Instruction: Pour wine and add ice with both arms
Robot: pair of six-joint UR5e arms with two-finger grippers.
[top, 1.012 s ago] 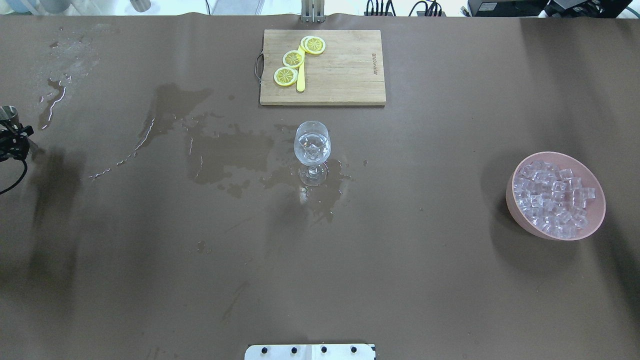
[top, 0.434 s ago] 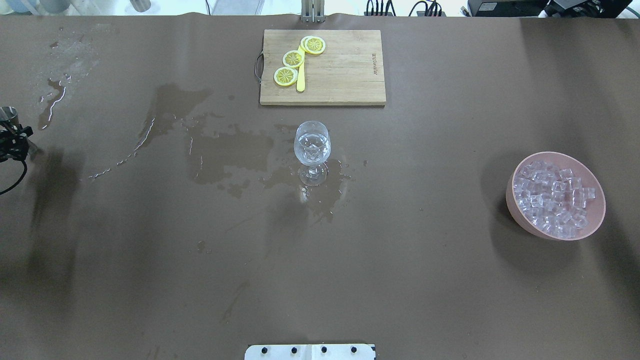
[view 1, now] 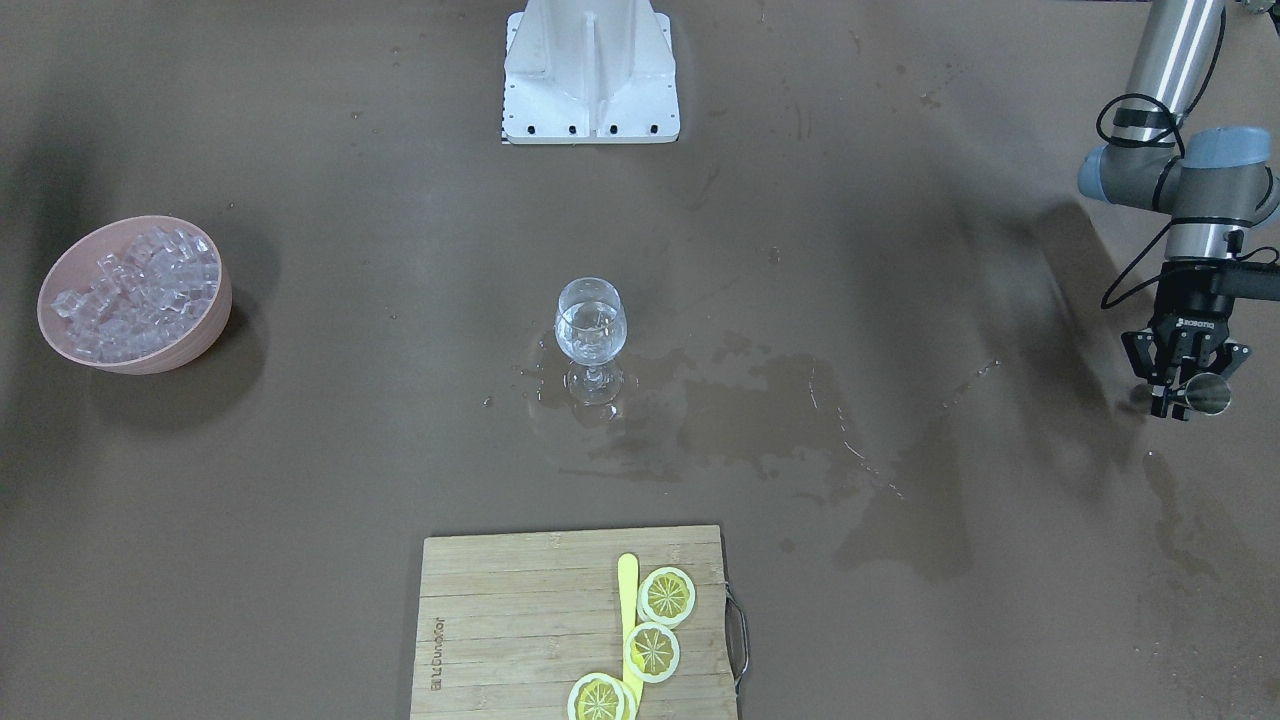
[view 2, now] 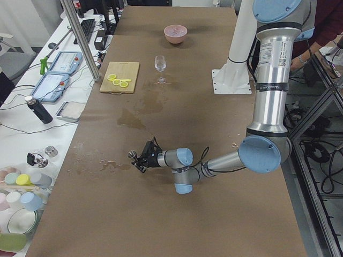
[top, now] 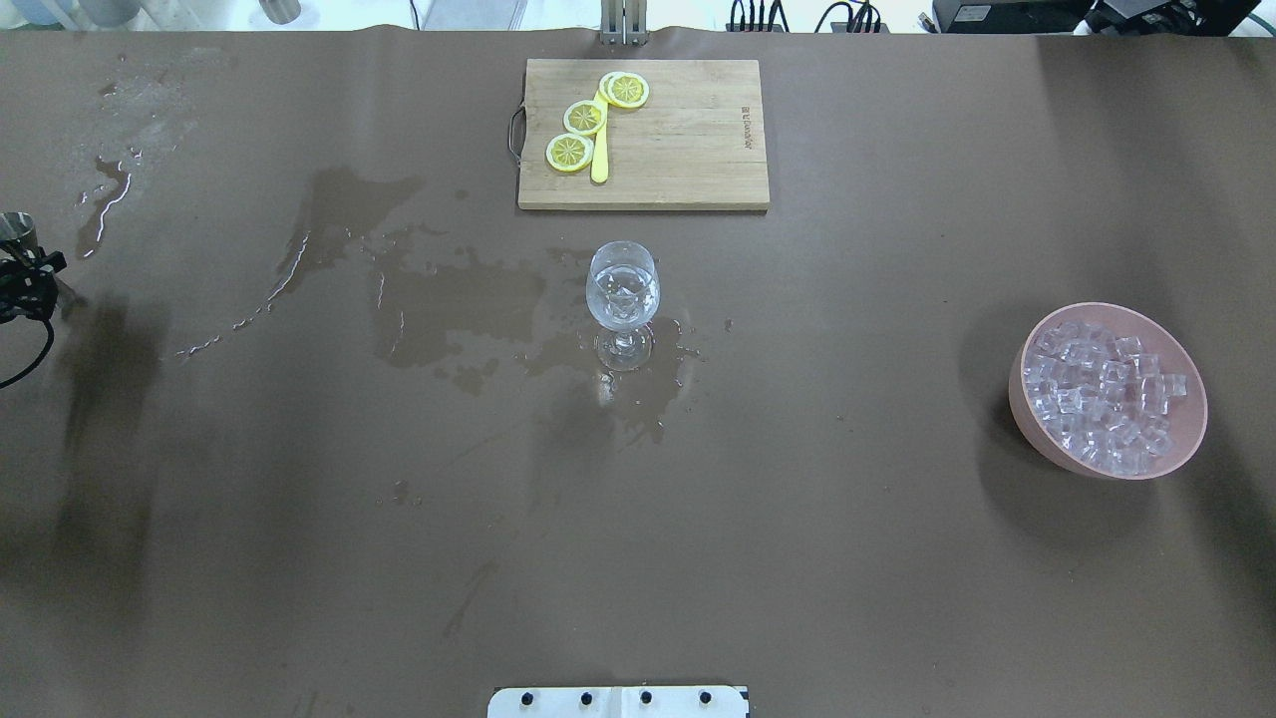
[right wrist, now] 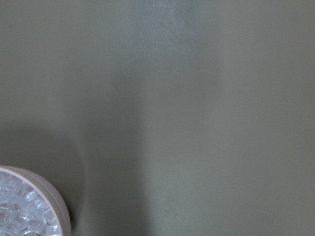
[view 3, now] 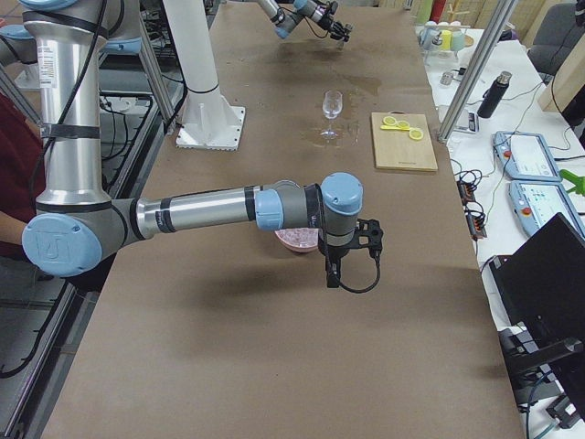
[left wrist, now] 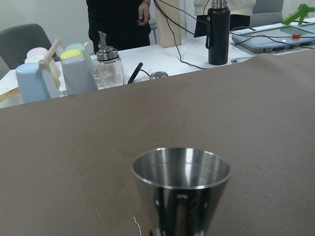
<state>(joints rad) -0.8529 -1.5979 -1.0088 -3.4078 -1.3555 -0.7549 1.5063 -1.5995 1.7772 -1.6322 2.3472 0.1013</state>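
**Pouring done; chilling next**

The wine [view 1: 590,340] sits in the glass [view 1: 590,300] at mid counter [view 1: 380,440]; the left end effector [view 1: 1182,388] pinches a steel cup [left wrist: 181,189] (seemingly empty) far aside; the right end effector [view 3: 334,270], wide open, hangs near the bowl [view 1: 212,328] of ice [view 1: 140,285]; it must next pinch a cube.

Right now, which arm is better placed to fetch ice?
The right arm: it hangs by the pink bowl of ice. The left gripper is far away on the opposite side, shut on a steel cup.
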